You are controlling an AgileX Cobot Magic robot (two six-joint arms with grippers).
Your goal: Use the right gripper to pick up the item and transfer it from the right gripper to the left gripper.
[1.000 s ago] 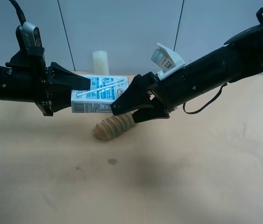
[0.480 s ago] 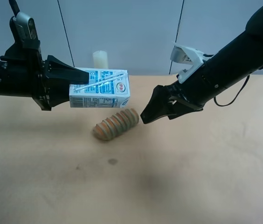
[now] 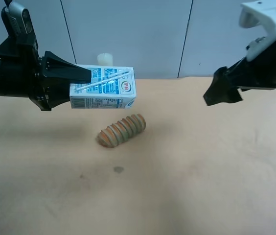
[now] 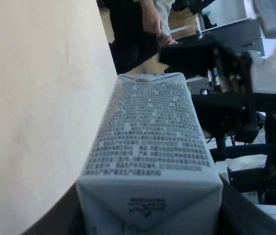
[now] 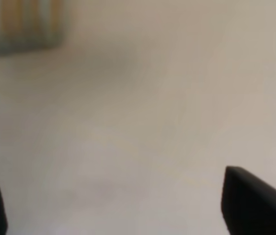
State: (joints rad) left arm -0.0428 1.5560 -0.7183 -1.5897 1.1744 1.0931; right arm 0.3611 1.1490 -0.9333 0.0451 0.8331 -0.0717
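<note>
The white-and-blue milk carton (image 3: pixel 106 88) hangs on its side in the air above the table, gripped at one end by my left gripper (image 3: pixel 79 88), the arm with the grey camera at the exterior high view's left. The left wrist view shows the carton (image 4: pixel 150 142) close up between the fingers. My right gripper (image 3: pixel 215 93), on the arm with the white block, is far off at that view's right, raised and empty. In the right wrist view its fingertips (image 5: pixel 255 205) stand wide apart over bare table, so the right gripper (image 5: pixel 123 210) is open.
A ridged brown bread-like loaf (image 3: pixel 122 130) lies on the tan table (image 3: pixel 201 171) just below the carton; it is blurred in the right wrist view (image 5: pixel 20 24). A pale cream cylinder (image 3: pixel 105 59) stands at the back behind the carton.
The right gripper has let go of the carton and drawn back up and to the view's right. The left gripper has kept the carton and lifted it slightly.
</note>
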